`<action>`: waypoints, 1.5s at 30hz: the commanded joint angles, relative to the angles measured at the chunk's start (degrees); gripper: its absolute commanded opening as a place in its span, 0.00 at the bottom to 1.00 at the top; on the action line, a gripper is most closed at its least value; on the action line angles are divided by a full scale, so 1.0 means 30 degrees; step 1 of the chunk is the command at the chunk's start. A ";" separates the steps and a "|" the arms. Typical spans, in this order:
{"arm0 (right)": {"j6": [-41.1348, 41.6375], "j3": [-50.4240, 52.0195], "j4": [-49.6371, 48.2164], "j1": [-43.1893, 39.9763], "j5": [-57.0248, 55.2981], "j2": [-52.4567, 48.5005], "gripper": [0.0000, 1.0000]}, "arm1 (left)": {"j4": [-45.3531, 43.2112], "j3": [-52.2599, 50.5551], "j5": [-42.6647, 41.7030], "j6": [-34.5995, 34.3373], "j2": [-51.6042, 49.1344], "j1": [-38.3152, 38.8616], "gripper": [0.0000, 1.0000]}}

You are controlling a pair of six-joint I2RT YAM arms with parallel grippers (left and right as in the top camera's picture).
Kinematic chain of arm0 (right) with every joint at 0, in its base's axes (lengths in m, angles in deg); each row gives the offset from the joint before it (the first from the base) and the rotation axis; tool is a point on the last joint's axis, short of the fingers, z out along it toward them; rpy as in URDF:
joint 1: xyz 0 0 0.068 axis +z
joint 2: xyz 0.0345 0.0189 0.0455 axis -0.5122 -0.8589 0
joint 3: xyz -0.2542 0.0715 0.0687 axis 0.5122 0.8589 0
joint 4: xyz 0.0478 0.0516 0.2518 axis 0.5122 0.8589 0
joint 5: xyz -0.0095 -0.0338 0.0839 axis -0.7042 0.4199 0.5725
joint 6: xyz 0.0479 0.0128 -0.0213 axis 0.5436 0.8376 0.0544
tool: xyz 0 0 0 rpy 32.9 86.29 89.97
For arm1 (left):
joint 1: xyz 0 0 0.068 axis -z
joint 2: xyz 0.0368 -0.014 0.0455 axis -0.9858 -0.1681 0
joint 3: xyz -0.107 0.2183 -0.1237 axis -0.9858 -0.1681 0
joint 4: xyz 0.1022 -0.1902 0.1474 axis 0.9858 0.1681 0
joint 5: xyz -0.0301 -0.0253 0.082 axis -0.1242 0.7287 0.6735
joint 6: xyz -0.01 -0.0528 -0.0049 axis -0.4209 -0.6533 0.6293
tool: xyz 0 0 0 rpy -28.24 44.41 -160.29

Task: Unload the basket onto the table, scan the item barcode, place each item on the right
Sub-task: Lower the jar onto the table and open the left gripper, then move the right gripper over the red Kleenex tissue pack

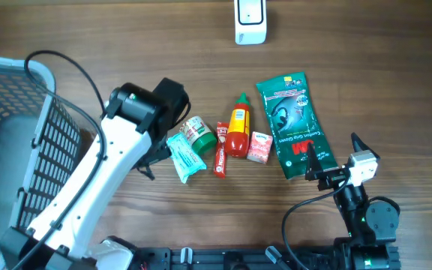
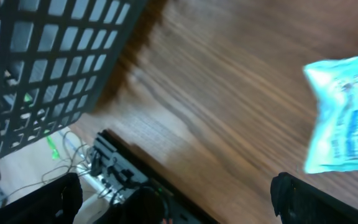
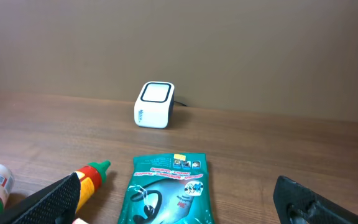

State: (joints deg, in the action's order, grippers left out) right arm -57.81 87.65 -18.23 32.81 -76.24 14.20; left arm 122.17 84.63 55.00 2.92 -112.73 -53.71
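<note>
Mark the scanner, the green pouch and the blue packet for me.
scanner (image 3: 154, 106), right wrist view, middle of its white body.
green pouch (image 1: 292, 124), overhead view, middle of its printed front.
blue packet (image 1: 185, 156), overhead view, middle of the wrapper.

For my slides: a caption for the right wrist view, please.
Open right gripper faces the scanner across the table, green pouch and bottle lying between.

Mock shop checkout: barcode scanner (image 1: 250, 21), mesh basket (image 1: 55, 127), packaged goods (image 1: 238, 131) on wooden table (image 1: 388, 75).
</note>
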 commanded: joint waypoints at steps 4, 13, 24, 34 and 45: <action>-0.0197 0.0022 -0.0066 0.0095 -0.0328 0.0153 1.00 | -0.0568 -0.2747 0.0430 -0.0597 0.1800 -0.0066 1.00; 1.5161 0.0022 -0.0197 0.0102 0.1574 -0.0109 1.00 | -0.0590 -0.2747 0.0393 -0.0546 0.1800 -0.0066 1.00; 1.6691 -0.1399 0.0379 0.0095 0.4561 -0.3002 1.00 | -0.0590 -0.2747 0.0393 -0.0546 0.1800 -0.0066 1.00; 0.8393 -1.6028 1.1737 0.0102 0.4087 -1.5161 1.00 | -0.0590 -0.2754 0.0393 -0.0546 0.1800 -0.0066 1.00; -0.1260 -1.7639 1.2517 0.0138 0.9581 -2.3460 1.00 | -0.0590 -0.2747 0.0393 -0.0539 0.1800 -0.0066 1.00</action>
State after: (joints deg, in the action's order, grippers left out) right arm -43.41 35.24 19.06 32.92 -50.21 -50.97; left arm 120.40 76.61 55.40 2.44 -108.06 -53.71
